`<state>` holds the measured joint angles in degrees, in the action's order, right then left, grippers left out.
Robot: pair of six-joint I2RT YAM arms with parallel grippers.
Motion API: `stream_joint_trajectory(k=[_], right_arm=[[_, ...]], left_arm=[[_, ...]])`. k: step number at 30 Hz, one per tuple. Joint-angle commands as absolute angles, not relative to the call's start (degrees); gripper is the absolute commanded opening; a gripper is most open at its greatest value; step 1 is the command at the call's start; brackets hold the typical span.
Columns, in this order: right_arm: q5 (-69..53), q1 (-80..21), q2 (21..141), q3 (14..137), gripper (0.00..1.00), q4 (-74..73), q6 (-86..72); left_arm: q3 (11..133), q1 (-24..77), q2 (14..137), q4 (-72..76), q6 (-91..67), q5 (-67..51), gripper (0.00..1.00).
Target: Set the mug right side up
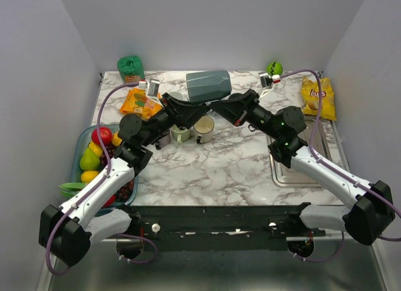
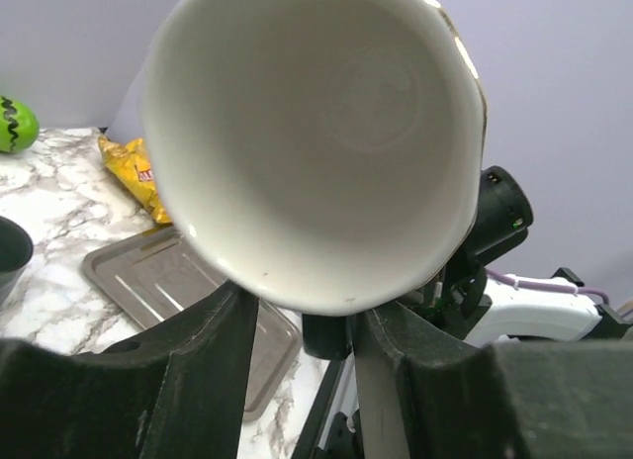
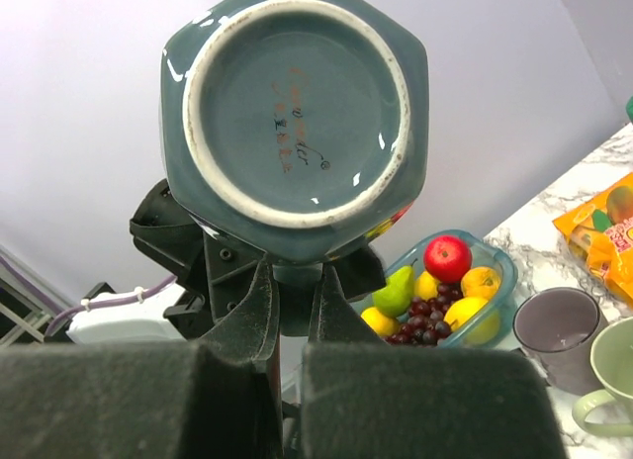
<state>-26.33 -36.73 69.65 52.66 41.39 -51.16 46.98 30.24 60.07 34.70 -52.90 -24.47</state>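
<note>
Top external view: the white marbled worktop (image 1: 232,169) lies well below the action, and both arms reach in over its far half to meet near the middle. Between them, lifted clear of the surface, is the dark teal hexagonal ceramic mug (image 1: 208,86), lying on its side. Its long axis runs roughly from one arm to the other. The white inside and open mouth face the left arm, and the glazed base faces the right arm. Neither arm is nearer, since each is at one end of the mug.

The right end effector (image 3: 294,286) is pinched almost closed on a narrow teal part under the mug's body, most likely the handle, and it carries the mug. The left end effector (image 2: 302,316) sits just under the mouth with its jaws partly apart, one finger on either side of the lower rim. Whether it touches the rim cannot be told.

As I judge it, the coming move turns on that sideways axis. The mouth must swing from facing the left arm to facing up, a quarter roll, before the base can meet the worktop.
</note>
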Motion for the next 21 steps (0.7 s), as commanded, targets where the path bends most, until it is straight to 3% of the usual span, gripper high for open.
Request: stream_joint_trajectory(k=[1,4,6,11,16,20,21], right_arm=[[-28.04,-38.06,69.7,54.58,0.01,50.18,-52.73],[-27.86,-38.23,70.31,54.32,0.01,50.1,-52.65],[-27.69,-38.23,70.93,54.14,0.01,50.01,-52.65],[-26.02,-38.23,70.32,53.53,0.01,47.47,-50.28],[-19.26,-38.23,67.07,53.96,0.01,32.99,-42.9],[-9.95,-38.32,63.73,50.91,0.4,24.18,-39.64],[-5.06,-38.23,62.85,49.5,0.55,22.34,-39.73]], left_arm=[[49.48,30.94,61.7,37.44,-53.61,-25.22,0.46],[49.83,31.29,62.05,37.53,-53.61,-25.22,0.42],[50.27,31.38,62.31,37.18,-53.44,-25.49,0.33],[50.98,31.38,61.88,34.46,-51.33,-24.35,0.0],[51.94,31.38,60.47,26.99,-47.2,-21.1,0.0],[52.73,31.38,59.77,22.42,-44.3,-19.25,0.0],[52.82,31.38,59.68,20.85,-43.25,-18.9,0.0]])
